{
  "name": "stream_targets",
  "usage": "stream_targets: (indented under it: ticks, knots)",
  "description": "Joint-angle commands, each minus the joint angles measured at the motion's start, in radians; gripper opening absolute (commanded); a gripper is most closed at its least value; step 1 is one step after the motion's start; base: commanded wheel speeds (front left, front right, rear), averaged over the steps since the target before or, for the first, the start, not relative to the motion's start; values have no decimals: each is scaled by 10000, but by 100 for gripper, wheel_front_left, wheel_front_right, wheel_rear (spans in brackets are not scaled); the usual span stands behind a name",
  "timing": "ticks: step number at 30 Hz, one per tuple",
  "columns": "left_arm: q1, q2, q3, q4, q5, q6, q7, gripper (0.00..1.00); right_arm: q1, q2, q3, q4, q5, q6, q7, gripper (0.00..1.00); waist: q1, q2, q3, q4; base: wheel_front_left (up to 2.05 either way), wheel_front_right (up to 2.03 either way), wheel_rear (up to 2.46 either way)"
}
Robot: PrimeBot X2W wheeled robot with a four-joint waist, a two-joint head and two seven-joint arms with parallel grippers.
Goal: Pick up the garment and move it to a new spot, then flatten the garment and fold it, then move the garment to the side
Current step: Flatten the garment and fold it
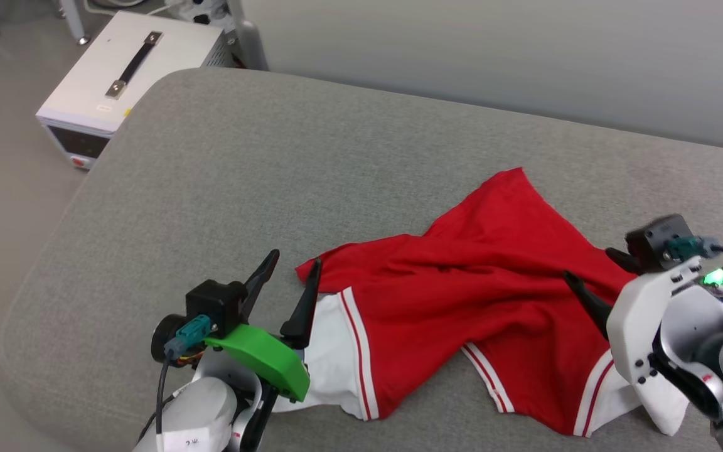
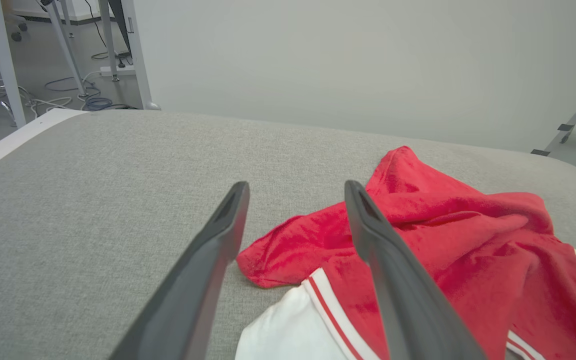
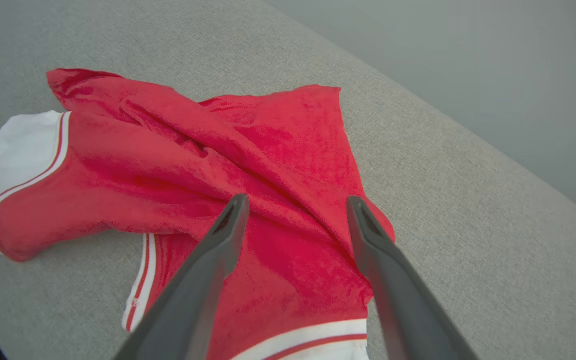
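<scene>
nothing here reads clearly. the left forearm (image 1: pixel 192 417) carries a small dark marking, too small to make out. the white box (image 1: pixel 148 75) on the floor, off the grey cushion's (image 1: pixel 211 163) far left corner, has a pale label (image 1: pixel 103 108) on top, blurred. the garment (image 3: pixel 268 165) shows a tiny red mark on its white striped trim, unreadable.

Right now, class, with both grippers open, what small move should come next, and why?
Probably lower the right gripper onto the red cloth beneath it and pinch: the garment lies rumpled on the cushion, and neither it nor the left gripper holds anything.
</scene>
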Motion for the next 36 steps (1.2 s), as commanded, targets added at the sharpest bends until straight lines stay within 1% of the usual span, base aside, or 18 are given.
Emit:
stream_targets:
  ticks: [1, 3, 6, 10, 14, 18, 27, 28, 29, 30, 36]
  knots:
    - [64, -44, 33, -127, 97, -9, -55, 100, -525, -182, 358, 37, 338, -9, 439, 100, 0, 0, 606, 746, 0, 0, 0]
    - [64, -209, 37, -276, 177, -17, -55, 100, -1266, -497, 989, 312, 781, -9, 1237, 100, 0, 0, 790, 1048, 0, 0, 0]
    - [99, -457, -23, -415, 317, -109, -55, 100, -2366, -696, 1804, 1021, 1418, -9, 2160, 100, 0, 0, 1055, 1494, 0, 0, 0]
    - [98, -779, -53, -469, 496, -246, -56, 100, -3595, -848, 2822, 2202, 1880, -9, 2812, 100, 0, 0, 1349, 1991, 0, 0, 0]
    - [23, -1107, -73, -438, 687, -423, -56, 100, -4495, -938, 3663, 3422, 2177, -9, 2939, 100, 0, 0, 1610, 2434, 0, 0, 0]
    - [-40, -1391, 22, -438, 875, -561, -56, 100, -5100, -1016, 4375, 4447, 2384, -9, 2704, 100, 0, 0, 1849, 2758, 0, 0, 0]
    - [5, -1714, 385, -382, 1228, -812, -56, 100, -5677, -990, 5639, 6080, 2924, -9, 2024, 100, 0, 0, 2209, 3016, 0, 0, 0]
    - [13, -1732, 424, -376, 1258, -835, -56, 100, -5707, -1019, 5729, 6214, 2970, -9, 2000, 86, 0, 0, 2228, 3015, 0, 0, 0]
    - [20, -1755, 474, -370, 1294, -862, -56, 100, -5748, -1069, 5821, 6377, 3020, -9, 1963, 32, 0, 0, 2248, 3008, 0, 0, 0]
    - [26, -1772, 524, -368, 1320, -878, -56, 100, -5800, -1110, 5867, 6490, 3053, -9, 1908, 0, 0, 0, 2278, 2988, 0, 0, 0]
    - [36, -1909, 754, -279, 1513, -970, -57, 100, -6399, -1525, 5620, 7341, 2892, -9, 1011, 0, 0, 0, 2315, 2820, 0, 0, 0]
